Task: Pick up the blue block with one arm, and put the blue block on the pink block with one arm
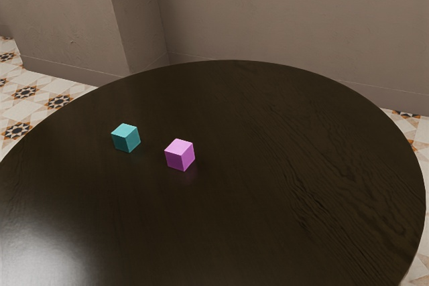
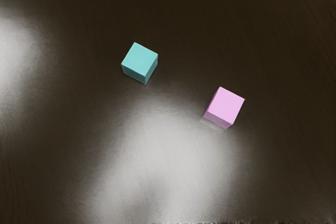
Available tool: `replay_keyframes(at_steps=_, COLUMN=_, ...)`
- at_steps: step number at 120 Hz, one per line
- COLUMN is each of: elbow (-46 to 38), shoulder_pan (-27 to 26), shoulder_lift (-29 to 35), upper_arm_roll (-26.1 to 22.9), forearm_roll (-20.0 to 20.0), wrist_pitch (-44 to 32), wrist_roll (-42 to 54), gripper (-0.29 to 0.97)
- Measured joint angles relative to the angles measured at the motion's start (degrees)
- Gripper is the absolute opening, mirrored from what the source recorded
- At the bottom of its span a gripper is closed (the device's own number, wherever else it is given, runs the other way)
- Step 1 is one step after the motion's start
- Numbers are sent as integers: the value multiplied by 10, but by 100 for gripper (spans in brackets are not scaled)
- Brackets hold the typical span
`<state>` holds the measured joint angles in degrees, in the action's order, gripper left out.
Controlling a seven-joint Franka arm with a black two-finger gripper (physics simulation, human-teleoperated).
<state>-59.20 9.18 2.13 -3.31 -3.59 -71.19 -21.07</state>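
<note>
A round dark wooden table [image 1: 301,185] fills the foreground, glossy enough to carry a pale patch of glare near its closest rim. On it the pink block [image 1: 179,155] sits nearest, a small cube resting flat and turned slightly, so that one corner faces the near rim. The blue block [image 1: 125,137] – more turquoise than true blue – lies just beyond it, towards the exterior view's left. It also sits flat, near the pink one but with a clear strip of bare wood between them. Both are well in from the table's edge, with open surface on every side, so a descent from above looks unobstructed. From the wrist camera, the two cubes are seen from high overhead, which suggests the hand is well above the table. How far open the gripper is I cannot tell, but it has hold of nothing – both blocks rest on the wood. Judging by that, the pick-up has not yet begun. Behind the table are beige walls and a patterned tile floor.
</note>
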Motion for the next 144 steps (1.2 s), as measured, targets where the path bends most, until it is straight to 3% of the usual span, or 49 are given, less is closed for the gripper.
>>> replay_keyframes(at_steps=46, elbow=-22, shoulder_pan=-43, shoulder_lift=-35, upper_arm_roll=24, forearm_roll=-2, wrist_pitch=-21, wrist_roll=-5, gripper=68)
replay_keyframes(at_steps=76, elbow=-42, shoulder_pan=9, shoulder_lift=-56, upper_arm_roll=34, forearm_roll=-1, wrist_pitch=-3, wrist_roll=-7, gripper=68)
replay_keyframes(at_steps=90, elbow=-235, shoulder_pan=25, shoulder_lift=34, upper_arm_roll=31, forearm_roll=4, wrist_pitch=-50, wrist_roll=-8, gripper=68)
replay_keyframes(at_steps=99, elbow=-355, shoulder_pan=8, shoulder_lift=101, upper_arm_roll=30, forearm_roll=14, wrist_pitch=-87, wrist_roll=-9, gripper=68)
replay_keyframes(at_steps=122, elbow=-585, shoulder_pan=1, shoulder_lift=241, upper_arm_roll=34, forearm_roll=22, wrist_pitch=-155, wrist_roll=-15, gripper=68)
replay_keyframes(at_steps=132, elbow=-636, shoulder_pan=1, shoulder_lift=267, upper_arm_roll=35, forearm_roll=12, wrist_pitch=-189, wrist_roll=-16, gripper=68)
replay_keyframes(at_steps=144, elbow=-643, shoulder_pan=0, shoulder_lift=231, upper_arm_roll=36, forearm_roll=-23, wrist_pitch=-247, wrist_roll=12, gripper=68)
